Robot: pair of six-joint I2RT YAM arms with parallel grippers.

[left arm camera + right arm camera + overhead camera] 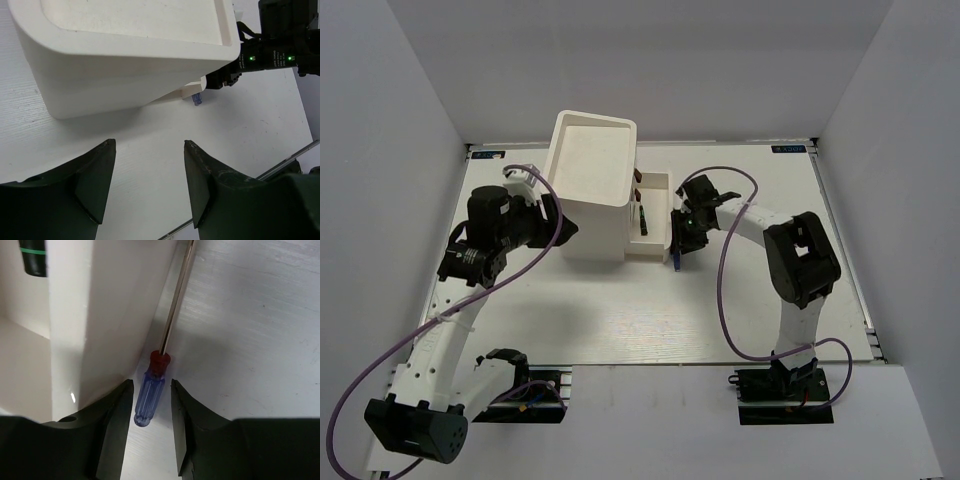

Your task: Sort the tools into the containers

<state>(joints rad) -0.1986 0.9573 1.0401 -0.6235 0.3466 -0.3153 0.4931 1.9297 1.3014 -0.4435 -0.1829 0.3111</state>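
— Screwdriver [150, 395]: where?
— The blue-handled screwdriver lies on the counter [250, 340], just beside the white box [115, 305].
— Your right hand [151, 384]?
— It straddles the handle, fingers slightly apart, not clamped.
— Left hand [148, 145]?
— Wide apart, holding nothing, facing the box.

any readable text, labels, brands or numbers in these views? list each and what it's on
Nothing can be read in any view.
Far-left sticker, small and dark, at a far corner of the table: print too small to read.
Far-right sticker, at the other far corner: too small to read.
White box: no markings visible.
Blue-handled screwdriver: no markings visible.
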